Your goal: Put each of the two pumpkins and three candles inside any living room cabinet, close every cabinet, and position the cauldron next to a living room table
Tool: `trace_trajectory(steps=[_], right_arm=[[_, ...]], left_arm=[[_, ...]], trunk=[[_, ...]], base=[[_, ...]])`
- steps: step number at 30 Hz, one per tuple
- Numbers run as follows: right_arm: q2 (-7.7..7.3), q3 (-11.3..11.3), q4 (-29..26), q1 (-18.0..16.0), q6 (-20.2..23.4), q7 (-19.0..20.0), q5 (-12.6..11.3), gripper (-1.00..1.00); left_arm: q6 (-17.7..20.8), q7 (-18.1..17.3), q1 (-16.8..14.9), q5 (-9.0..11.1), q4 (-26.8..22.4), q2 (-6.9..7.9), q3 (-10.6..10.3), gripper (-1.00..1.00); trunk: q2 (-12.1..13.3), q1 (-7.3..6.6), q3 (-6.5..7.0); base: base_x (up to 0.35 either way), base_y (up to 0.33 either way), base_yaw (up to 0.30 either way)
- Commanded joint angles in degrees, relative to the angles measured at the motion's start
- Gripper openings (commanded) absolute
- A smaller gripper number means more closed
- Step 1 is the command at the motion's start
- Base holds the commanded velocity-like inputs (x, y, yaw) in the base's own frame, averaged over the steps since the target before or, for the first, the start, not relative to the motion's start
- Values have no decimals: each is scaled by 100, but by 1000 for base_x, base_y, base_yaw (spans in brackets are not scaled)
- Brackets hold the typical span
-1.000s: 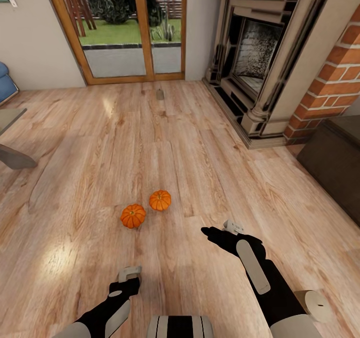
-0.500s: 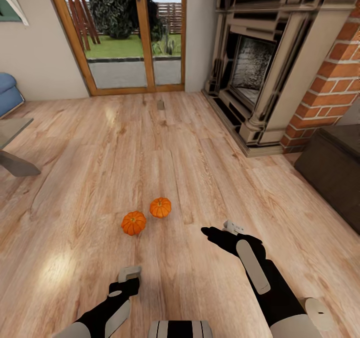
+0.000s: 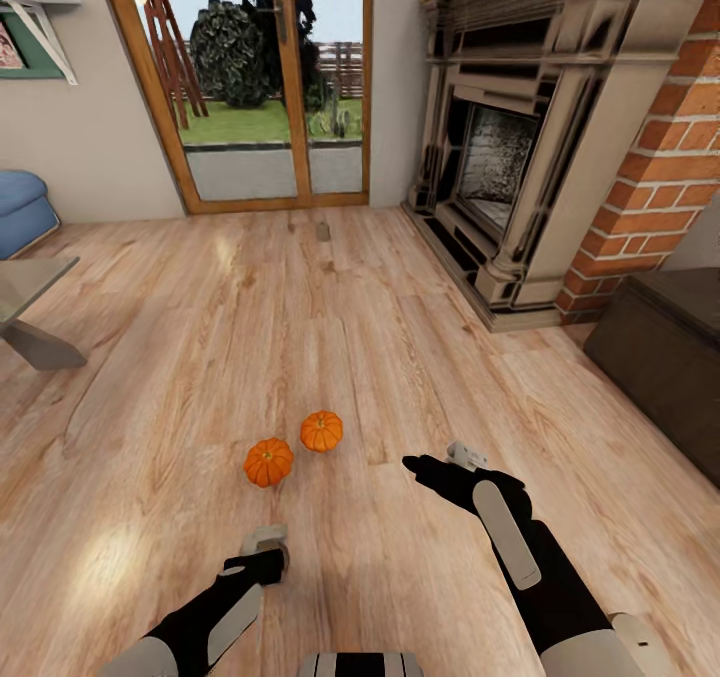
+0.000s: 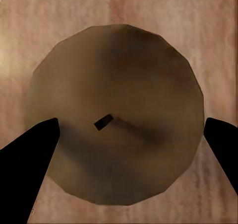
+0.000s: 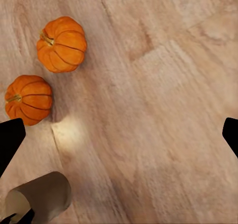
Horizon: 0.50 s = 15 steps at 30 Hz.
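Observation:
Two orange pumpkins (image 3: 268, 462) (image 3: 321, 431) lie side by side on the wood floor just ahead of my arms; the right wrist view also has both pumpkins (image 5: 62, 43) (image 5: 29, 99). My left gripper (image 3: 265, 547) (image 4: 131, 134) is shut on a tan candle (image 4: 116, 114), whose round top and wick face the wrist camera. That held candle (image 5: 42, 199) stands close in front of the pumpkins. My right gripper (image 3: 435, 462) (image 5: 119, 134) is open over bare floor to the right of the pumpkins. Another small candle (image 3: 322, 230) stands far off near the glass door. The dark-brown cabinet (image 3: 665, 352) sits at the right edge.
A stone fireplace (image 3: 500, 157) with a brick wall fills the back right. A glass-topped table (image 3: 25, 282) and a blue sofa (image 3: 20, 212) are at the left edge. A wood-framed glass door (image 3: 270, 87) is straight ahead, across open floor.
The head camera has tilted up, so floor, pumpkins and fireplace sit lower in the picture. Both arms have barely moved, and the candle stays in the left gripper.

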Motion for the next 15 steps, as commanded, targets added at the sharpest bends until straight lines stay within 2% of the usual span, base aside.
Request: trace_trajectory(steps=[1, 6, 10, 12, 15], right_arm=[[-6, 2, -7, -3, 8, -58, -60, 100], [-11, 4, -7, -3, 8, -58, -60, 100], [-12, 2, -7, -3, 8, -58, -60, 100], [-12, -3, -7, -3, 8, -58, -60, 100], [-22, -4, -7, -3, 8, -58, -60, 100]], left_arm=[[219, 49, -3, 59, -179, 99, -44, -100], [861, 41, -3, 192, -829, 429, -13, -100], [1360, 36, -3, 431, -1227, 626, -10, -100], [1711, 32, -1, 656, -1527, 790, -15, -100], [1920, 25, 8, 970, -1850, 1029, -22, -100]], trunk=[[0, -3, 18], [6, -16, 129], [12, -26, 217], [14, -32, 262], [18, -39, 328]], base=[[0, 0, 0], [0, 0, 0], [0, 0, 0], [0, 0, 0], [0, 0, 0]])
